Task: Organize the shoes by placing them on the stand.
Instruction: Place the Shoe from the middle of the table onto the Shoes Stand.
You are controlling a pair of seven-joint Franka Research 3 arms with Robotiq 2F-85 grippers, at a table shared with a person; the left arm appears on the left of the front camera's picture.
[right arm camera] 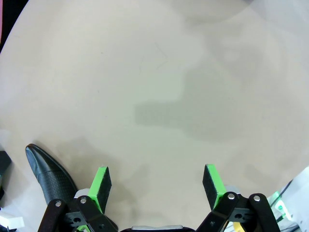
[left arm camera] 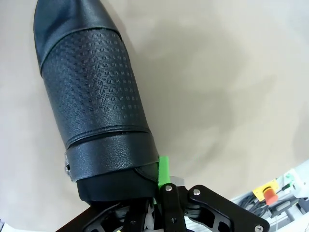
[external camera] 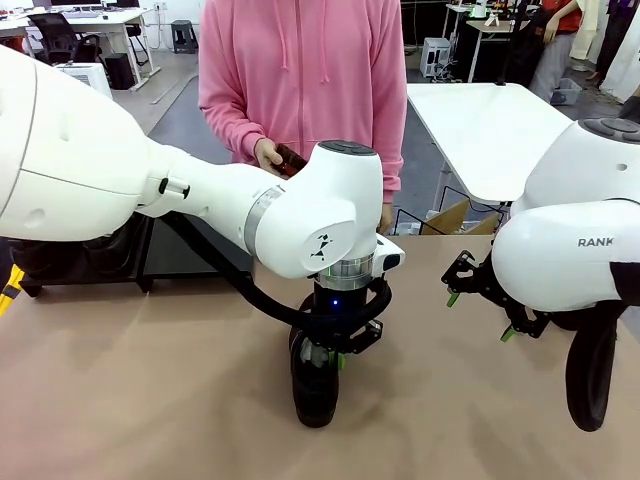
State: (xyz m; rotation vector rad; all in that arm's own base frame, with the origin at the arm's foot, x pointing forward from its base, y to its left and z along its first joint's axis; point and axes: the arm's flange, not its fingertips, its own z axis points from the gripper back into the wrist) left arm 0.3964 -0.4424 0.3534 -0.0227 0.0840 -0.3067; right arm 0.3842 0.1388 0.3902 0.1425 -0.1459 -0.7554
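Front view: left gripper (external camera: 322, 358) clenched on a shoe (external camera: 315, 392), right gripper (external camera: 480, 315) released nearby, left arm (external camera: 200, 190) blocking the stand (external camera: 175, 258)

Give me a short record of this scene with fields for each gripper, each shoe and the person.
left gripper: shut on the heel end of a black textured shoe
held shoe's pose: toe pointing down, at or just above the tan table
right gripper: open, empty, over bare tabletop
second shoe: black, on the table beside the right gripper
person: pink hoodie, at the far side, small brown object in one hand
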